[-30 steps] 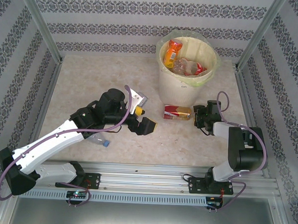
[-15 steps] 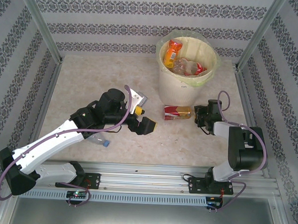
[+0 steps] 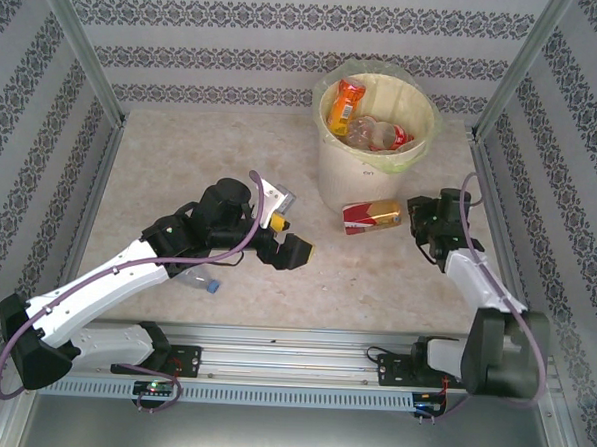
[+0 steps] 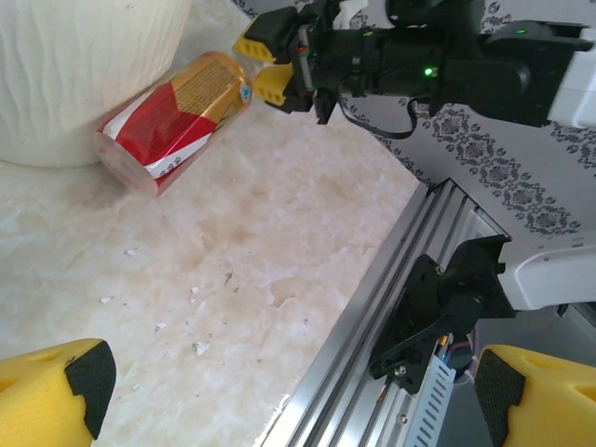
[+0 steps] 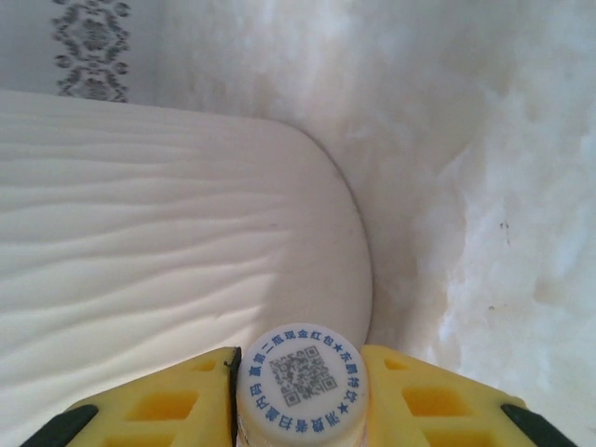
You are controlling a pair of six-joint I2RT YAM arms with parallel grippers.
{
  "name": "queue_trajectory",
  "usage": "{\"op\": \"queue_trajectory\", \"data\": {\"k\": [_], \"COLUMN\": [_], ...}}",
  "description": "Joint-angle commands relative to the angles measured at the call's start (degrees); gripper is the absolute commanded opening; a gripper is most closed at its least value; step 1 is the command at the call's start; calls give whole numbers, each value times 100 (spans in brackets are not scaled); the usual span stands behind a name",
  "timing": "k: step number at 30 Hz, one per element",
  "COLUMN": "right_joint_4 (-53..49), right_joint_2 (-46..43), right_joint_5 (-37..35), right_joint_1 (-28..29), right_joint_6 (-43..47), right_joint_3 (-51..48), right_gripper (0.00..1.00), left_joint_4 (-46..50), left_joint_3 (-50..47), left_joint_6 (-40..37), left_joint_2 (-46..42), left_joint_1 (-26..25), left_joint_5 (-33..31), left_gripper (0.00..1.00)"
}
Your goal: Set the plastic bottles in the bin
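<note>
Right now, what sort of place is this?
Probably a robot test cell in a lab: a left arm and right arm bolted to an aluminium rail, a table boxed in by wallpapered panels, a lined bin holding bottles.

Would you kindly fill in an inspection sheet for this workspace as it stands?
Surface: marbled beige table, few white specks.
Job's things: bin holds several bottles; red-labelled bottle beside it; blue-capped bottle under left arm.
Clutter: nothing seen.
Grippers: left gripper jaws open, empty; right gripper jaws closing on the red-labelled bottle's cap.
Cables: purple cable along each arm.
Surroundings: patterned walls, aluminium frame.
</note>
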State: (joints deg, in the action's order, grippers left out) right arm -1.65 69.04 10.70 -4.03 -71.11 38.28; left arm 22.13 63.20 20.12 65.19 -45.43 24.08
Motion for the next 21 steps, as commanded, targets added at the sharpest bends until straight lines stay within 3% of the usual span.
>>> {"op": "queue_trajectory", "data": {"k": [1,11,21], "right_joint_4": [-1211,-3104,-3307], "right_joint_2": [-582,-2049,-1745], "right_joint_5": [-451,-1096,-873], "right_joint_1": [-70,-58,21], "right_joint_6": [907,2523,3248], "right_joint_3": [375,1772,3887], "right_gripper": [34,34,34], "left_joint_4": [-675,-1249,-1393], "left_joint_3": [-97,277,980], "left_joint_6": [293,474,461], "left_joint_2": [-156,27,376], "left_joint_1": [-98,-98,-98], "left_joint_5": [190,121,-13], "left_gripper": [100,100,100]}}
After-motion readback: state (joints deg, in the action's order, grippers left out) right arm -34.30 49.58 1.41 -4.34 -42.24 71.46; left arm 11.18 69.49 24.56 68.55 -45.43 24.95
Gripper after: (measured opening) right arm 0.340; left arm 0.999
